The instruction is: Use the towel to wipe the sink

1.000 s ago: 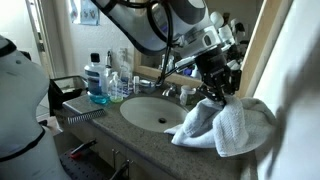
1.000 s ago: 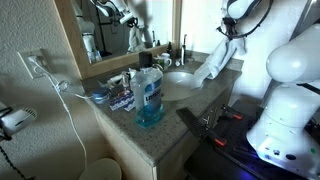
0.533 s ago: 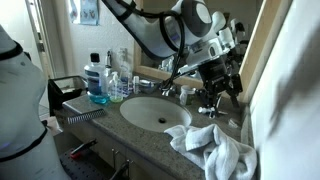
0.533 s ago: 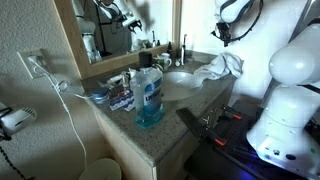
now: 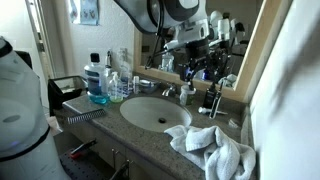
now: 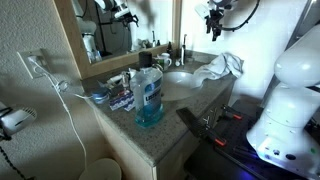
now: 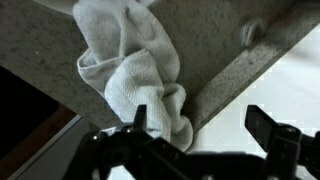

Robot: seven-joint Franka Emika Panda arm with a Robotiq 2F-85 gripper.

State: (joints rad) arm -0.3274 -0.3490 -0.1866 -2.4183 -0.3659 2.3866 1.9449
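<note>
The white towel [image 5: 216,150] lies in a crumpled heap on the granite counter beside the oval white sink [image 5: 150,112], in both exterior views; the towel [image 6: 222,67] rests at the counter's corner next to the sink [image 6: 181,79]. My gripper [image 5: 207,72] hangs well above the counter, open and empty, high over the towel [image 7: 130,70]. In the wrist view the gripper [image 7: 200,116] shows two dark fingers spread wide with nothing between them, the towel directly below the left finger [image 7: 140,115], and the white wall [image 7: 285,85] at right.
A blue mouthwash bottle [image 5: 97,81] [image 6: 148,96] and small toiletries stand at the counter's far end. The faucet [image 5: 181,92] rises behind the sink, below the mirror. The counter edge [image 7: 60,95] drops off close beside the towel. A black ridged item [image 5: 72,116] lies near the bottles.
The gripper opened and let go of the towel, which dropped into a heap on the counter beside the sink. The gripper then rose clear above it.
</note>
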